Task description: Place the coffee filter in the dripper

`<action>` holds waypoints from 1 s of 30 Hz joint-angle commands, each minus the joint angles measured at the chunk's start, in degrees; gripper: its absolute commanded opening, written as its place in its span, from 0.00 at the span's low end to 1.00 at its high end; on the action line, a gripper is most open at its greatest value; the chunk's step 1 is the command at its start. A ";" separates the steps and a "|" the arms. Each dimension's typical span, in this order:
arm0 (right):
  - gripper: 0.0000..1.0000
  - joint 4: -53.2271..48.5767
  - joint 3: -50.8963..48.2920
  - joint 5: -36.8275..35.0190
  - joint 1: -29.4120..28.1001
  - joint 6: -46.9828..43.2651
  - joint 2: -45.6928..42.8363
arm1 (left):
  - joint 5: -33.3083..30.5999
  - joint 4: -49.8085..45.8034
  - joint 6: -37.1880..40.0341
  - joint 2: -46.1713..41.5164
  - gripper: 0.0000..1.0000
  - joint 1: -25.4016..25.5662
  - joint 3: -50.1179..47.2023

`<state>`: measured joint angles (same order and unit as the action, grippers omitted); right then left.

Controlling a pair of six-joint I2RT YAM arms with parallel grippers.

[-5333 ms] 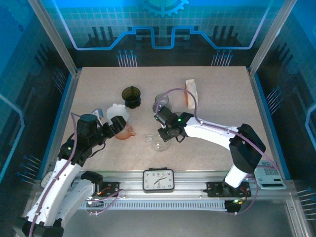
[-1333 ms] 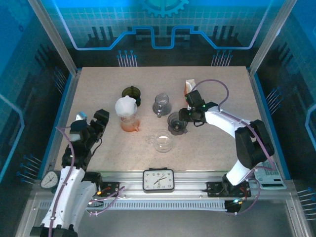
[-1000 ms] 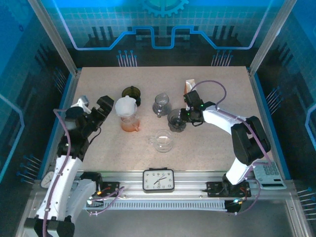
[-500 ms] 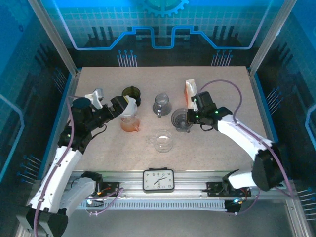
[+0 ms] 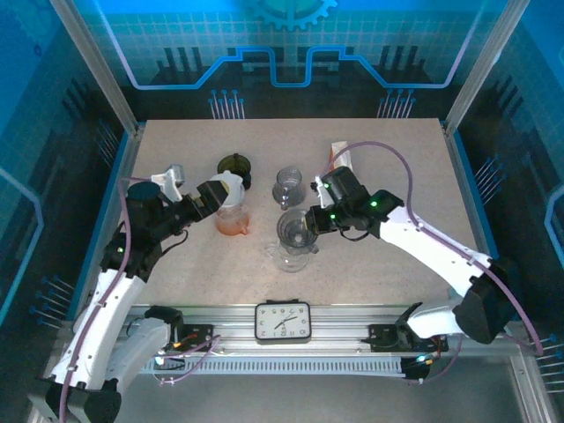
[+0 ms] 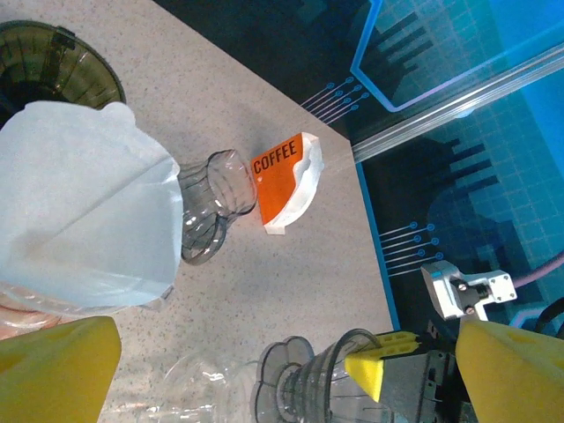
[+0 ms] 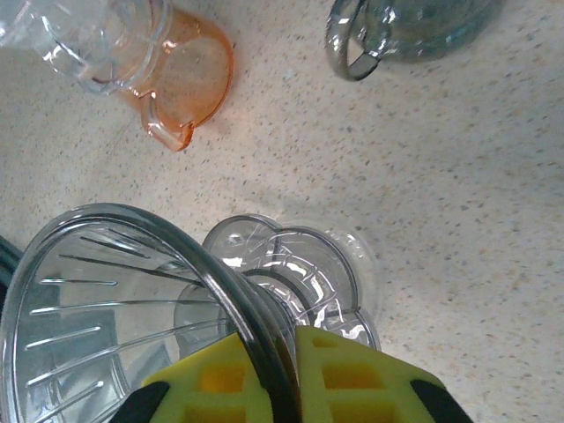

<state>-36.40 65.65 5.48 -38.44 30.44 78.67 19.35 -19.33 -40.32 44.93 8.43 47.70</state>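
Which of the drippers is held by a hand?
The clear ribbed dripper: the right hand grips its rim. The dark dripper stands free, untouched.

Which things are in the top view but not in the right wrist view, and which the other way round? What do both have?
Top view, not right wrist: the filter, with the open left gripper near it, the dark dripper, the coffee bag and the clock.
Right wrist, not top: the ribs inside the clear dripper and the yellow pads pinching its rim.
Both: that dripper, held by the right gripper, the orange cup and the jug.
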 commanded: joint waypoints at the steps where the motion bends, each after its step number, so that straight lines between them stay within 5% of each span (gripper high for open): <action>1: 0.00 0.47 3.02 1.84 -1.19 1.21 2.35 | 0.29 -1.31 1.29 -0.98 0.99 0.28 -0.63; 30: 0.09 1.39 -2.15 1.99 -1.46 4.07 1.90 | -0.28 -1.39 1.32 -0.81 0.99 0.28 -1.89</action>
<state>-35.03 64.62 7.35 -39.11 33.52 81.95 19.33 -20.69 -40.10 44.40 8.43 46.65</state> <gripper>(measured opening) 0.105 0.990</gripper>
